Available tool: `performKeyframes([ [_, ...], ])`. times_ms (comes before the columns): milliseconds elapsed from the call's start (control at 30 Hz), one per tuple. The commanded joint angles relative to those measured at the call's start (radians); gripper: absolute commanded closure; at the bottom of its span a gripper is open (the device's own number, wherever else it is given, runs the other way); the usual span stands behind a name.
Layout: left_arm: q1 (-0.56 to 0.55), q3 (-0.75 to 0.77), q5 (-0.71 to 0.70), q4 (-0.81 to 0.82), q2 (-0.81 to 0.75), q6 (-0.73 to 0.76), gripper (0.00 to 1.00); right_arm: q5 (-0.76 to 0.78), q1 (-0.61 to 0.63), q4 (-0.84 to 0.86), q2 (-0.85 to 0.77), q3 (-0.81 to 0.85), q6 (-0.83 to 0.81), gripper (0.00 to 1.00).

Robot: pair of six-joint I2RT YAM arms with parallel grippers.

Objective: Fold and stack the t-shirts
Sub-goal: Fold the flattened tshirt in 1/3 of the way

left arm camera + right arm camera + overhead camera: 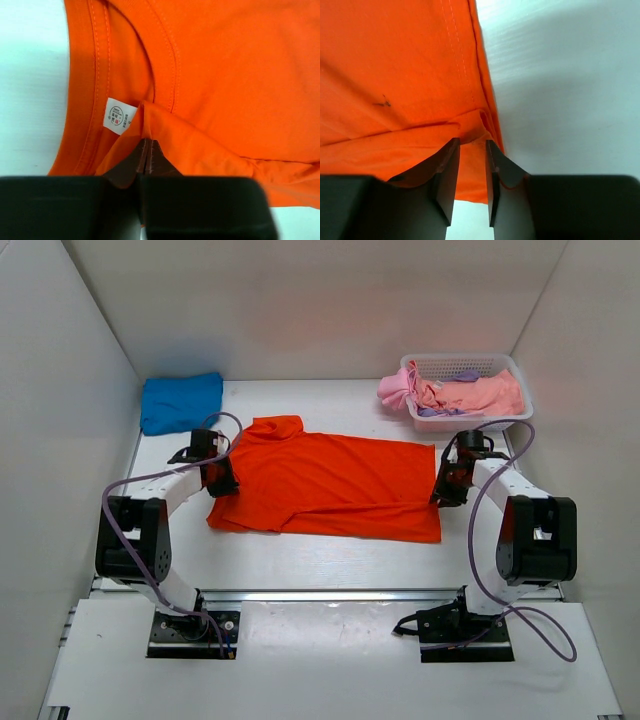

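Note:
The bright orange-red t-shirt [330, 485] lies spread on the table, folded lengthwise, collar at the left. My left gripper [222, 480] is at the collar end and is shut on a pinched fold of orange cloth [165, 125] beside the white neck label [119, 116]; its tips [146, 142] meet. My right gripper [443, 492] is at the shirt's right hem. Its jaws [472, 142] stand a little apart astride a raised fold of the hem [477, 122]. A folded blue t-shirt [182, 402] lies at the back left.
A white lattice basket [455, 361] at the back right holds crumpled pink shirts [475, 395] and a lilac one [467, 375]. White walls close in the table on three sides. Bare table shows in front of the orange shirt [320, 565].

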Motion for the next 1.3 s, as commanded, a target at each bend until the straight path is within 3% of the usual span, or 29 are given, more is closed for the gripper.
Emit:
performKeyframes([
  [0, -0.006, 0.032, 0.026, 0.019, 0.005, 0.009, 0.98, -0.025, -0.015, 0.065, 0.003, -0.012, 0.024, 0.77],
  [267, -0.006, 0.064, 0.02, 0.018, 0.005, 0.02, 1.0, -0.03, -0.012, 0.07, 0.036, 0.005, 0.02, 0.78],
  [367, -0.008, 0.084, 0.021, 0.015, -0.009, 0.015, 1.0, -0.015, -0.006, 0.059, 0.047, 0.004, 0.026, 1.0],
  [767, 0.003, 0.119, 0.034, -0.022, -0.038, 0.04, 1.0, 0.028, -0.001, -0.033, -0.117, -0.016, 0.028, 1.0],
  [800, 0.012, 0.115, 0.029, -0.019, -0.036, 0.038, 0.97, 0.025, 0.002, -0.033, -0.129, -0.019, 0.031, 1.0],
  [867, 0.018, 0.093, 0.029, -0.024, -0.036, 0.037, 0.74, 0.031, 0.002, -0.037, -0.129, -0.022, 0.034, 1.0],
  [1000, 0.004, 0.067, -0.006, -0.03, -0.017, 0.062, 0.59, 0.039, 0.028, -0.054, -0.151, -0.025, 0.049, 1.0],
  [1267, -0.014, 0.055, 0.012, 0.013, 0.056, 0.053, 0.53, 0.028, 0.046, -0.07, -0.21, -0.056, 0.069, 1.0],
])
